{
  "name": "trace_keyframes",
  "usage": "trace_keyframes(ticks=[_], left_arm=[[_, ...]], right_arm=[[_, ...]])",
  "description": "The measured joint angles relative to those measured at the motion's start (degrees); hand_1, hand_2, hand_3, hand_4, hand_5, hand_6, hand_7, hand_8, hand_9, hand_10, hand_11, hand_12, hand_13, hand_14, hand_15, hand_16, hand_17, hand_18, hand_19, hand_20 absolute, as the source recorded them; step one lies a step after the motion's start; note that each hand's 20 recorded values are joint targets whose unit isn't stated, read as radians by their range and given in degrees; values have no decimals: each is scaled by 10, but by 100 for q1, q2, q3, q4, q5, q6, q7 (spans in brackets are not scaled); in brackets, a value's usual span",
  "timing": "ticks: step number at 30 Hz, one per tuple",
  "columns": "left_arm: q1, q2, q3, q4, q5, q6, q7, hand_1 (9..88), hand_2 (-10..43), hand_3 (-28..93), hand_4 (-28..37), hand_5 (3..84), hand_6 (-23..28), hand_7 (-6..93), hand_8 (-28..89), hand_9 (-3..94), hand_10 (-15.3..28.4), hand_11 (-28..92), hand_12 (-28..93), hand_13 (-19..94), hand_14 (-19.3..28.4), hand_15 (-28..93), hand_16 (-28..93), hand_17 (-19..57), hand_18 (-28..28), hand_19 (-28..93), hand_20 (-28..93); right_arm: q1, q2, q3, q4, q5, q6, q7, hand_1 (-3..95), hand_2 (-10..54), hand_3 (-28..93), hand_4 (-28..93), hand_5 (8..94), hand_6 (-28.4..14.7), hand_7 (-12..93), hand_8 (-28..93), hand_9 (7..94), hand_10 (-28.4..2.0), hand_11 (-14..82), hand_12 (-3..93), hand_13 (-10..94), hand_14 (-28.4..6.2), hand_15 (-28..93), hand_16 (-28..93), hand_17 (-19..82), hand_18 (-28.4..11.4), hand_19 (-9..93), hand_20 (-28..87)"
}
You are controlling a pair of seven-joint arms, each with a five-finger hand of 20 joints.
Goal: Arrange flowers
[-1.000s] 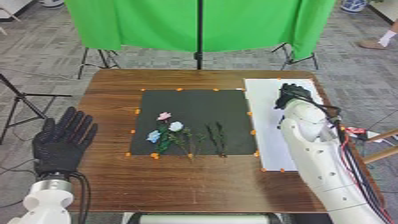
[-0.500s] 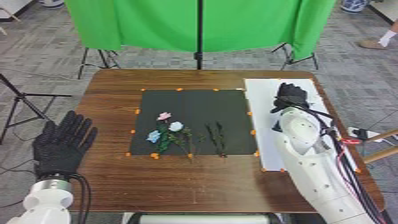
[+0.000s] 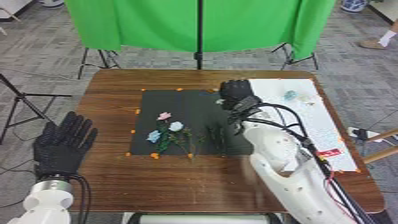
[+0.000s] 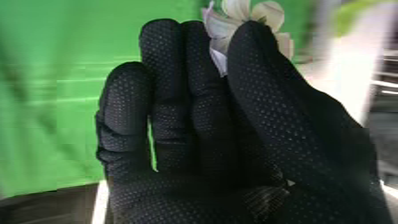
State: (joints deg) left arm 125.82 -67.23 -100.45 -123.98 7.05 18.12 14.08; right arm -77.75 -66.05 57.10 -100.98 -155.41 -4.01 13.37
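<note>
My right hand (image 3: 236, 94) is over the far right part of the dark mat (image 3: 185, 107). In the right wrist view a white flower with lilac-tinged petals (image 4: 238, 17) is pinched between the thumb and fingers of this hand (image 4: 213, 135); the glove hides its stem. Pink (image 3: 164, 116), white (image 3: 176, 126) and light blue (image 3: 154, 136) flowers lie together on the mat, with green stems towards its near edge. Dark green stems (image 3: 216, 137) lie to their right. At the table's left edge my left hand (image 3: 59, 150) has its fingers straight.
A white board (image 3: 324, 122) lies along the table's right side, with a light blue flower (image 3: 290, 94) and a pale flower (image 3: 306, 99) on it. Orange markers line the mat. A green cloth (image 3: 142, 25) hangs behind the brown table (image 3: 111, 175).
My right hand has moved left from the white board to the dark mat, uncovering flowers on the board. My left hand shows little change.
</note>
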Motion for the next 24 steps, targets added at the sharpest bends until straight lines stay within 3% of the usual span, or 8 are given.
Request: trace_keyframes(ticks=[12,24], left_arm=[[-15,-14,-41,-6,-9,0,-27,286,178,730,-283,484,88,175,-102,407,146,240,125,292,143,426,-54,-40,139,344,186],[10,-28,-42,-16,-292,169,-6,289,183,734,-283,497,89,195,-107,422,146,257,124,303,147,441,-59,-40,140,352,188]], right_arm=[[-273,-311,-307,-249,131,-590,-225,620,-89,682,-283,750,-22,220,26,788,-124,63,333,638,-84,341,375,328,-213,821,343],[-338,-288,-467,-329,142,-870,-283,614,-91,685,-283,729,-29,202,19,757,-133,84,306,618,-89,344,359,312,-214,804,333]])
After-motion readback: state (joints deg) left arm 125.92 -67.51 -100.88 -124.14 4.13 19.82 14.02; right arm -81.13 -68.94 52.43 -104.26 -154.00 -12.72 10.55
